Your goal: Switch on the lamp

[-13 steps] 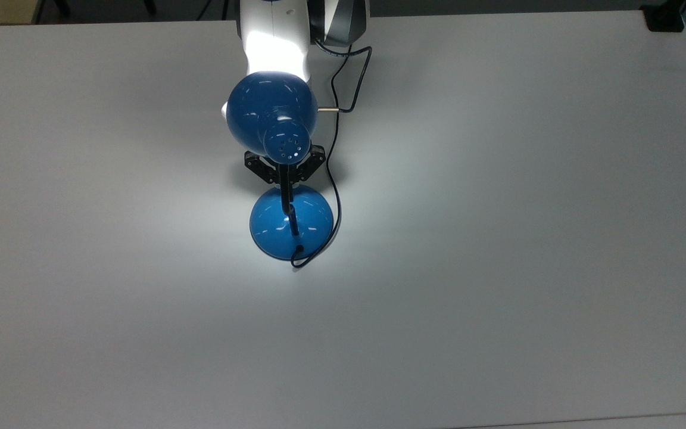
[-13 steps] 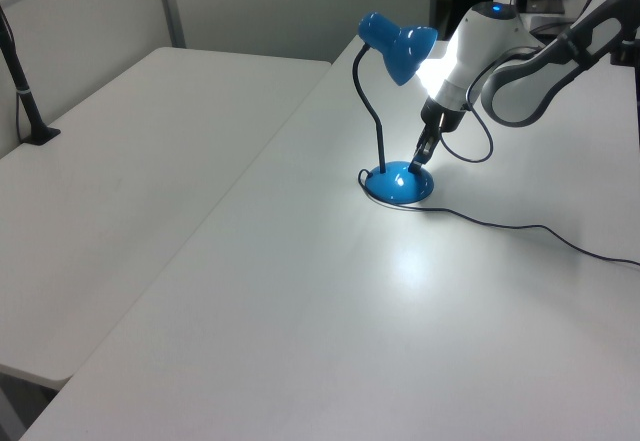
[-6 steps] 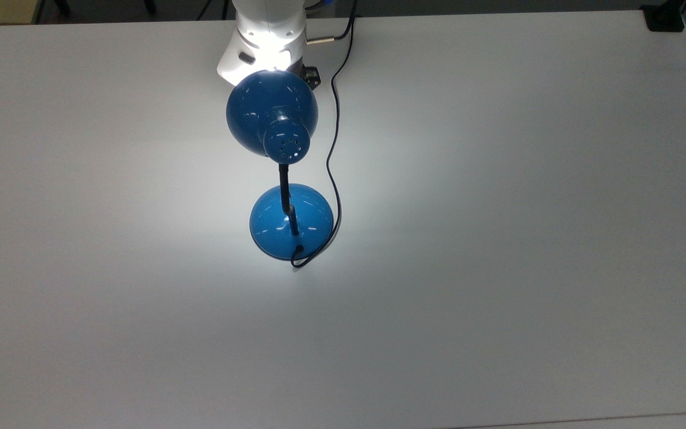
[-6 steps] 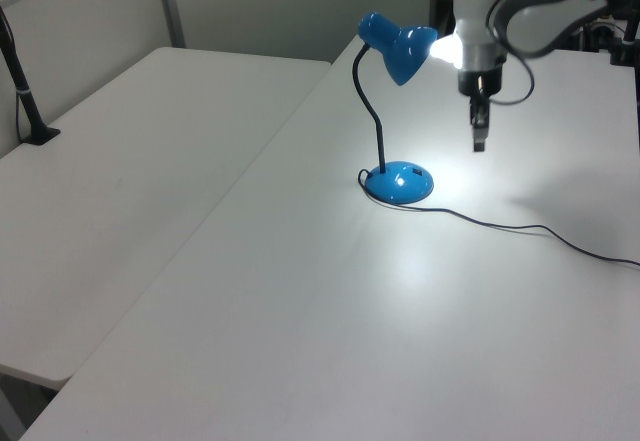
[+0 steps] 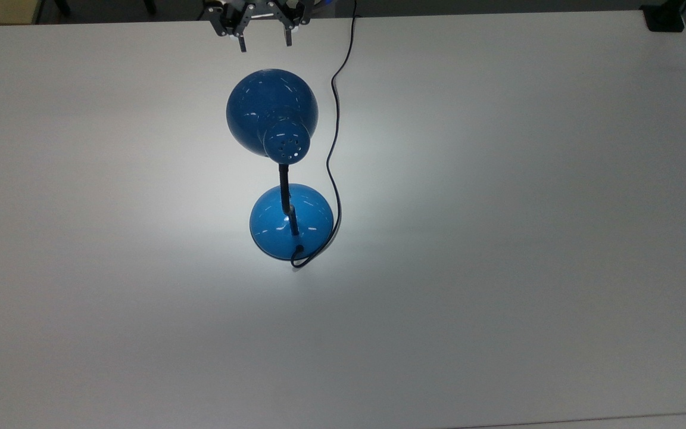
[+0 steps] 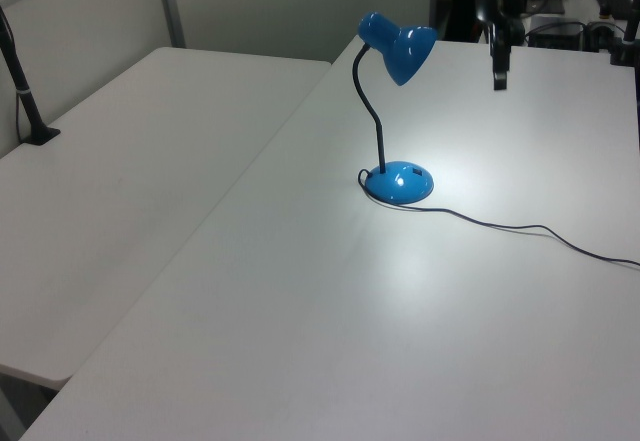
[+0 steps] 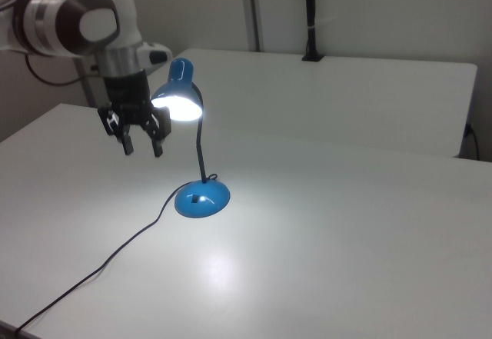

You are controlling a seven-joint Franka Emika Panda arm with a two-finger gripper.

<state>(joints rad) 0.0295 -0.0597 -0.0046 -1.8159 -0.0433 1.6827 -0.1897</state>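
Observation:
The lamp [image 5: 288,221] stands on the white table [image 5: 498,238], glossy blue with a domed shade [image 5: 271,110], a thin black neck and a round base [image 6: 400,182]. Its bulb glows under the shade [image 7: 181,102] and casts a bright pool on the table. My gripper [image 5: 264,42] hangs open with nothing between its fingers, above the table at the top edge of the top view, well clear of the shade. In the right view the gripper [image 7: 142,149] is to the left of the shade, raised off the table. In the left view the gripper [image 6: 498,79] is to the right of the shade.
The lamp's black cord [image 5: 334,119] runs from the base past the shade toward the arm's side and trails across the table [image 6: 520,229]. A second white table [image 6: 130,161] adjoins. A black post [image 6: 25,101] stands clamped at its edge.
The gripper has lifted off the lamp's base and drawn back past the shade, rising to the table's far edge in the top view. The lamp stays lit and has not moved.

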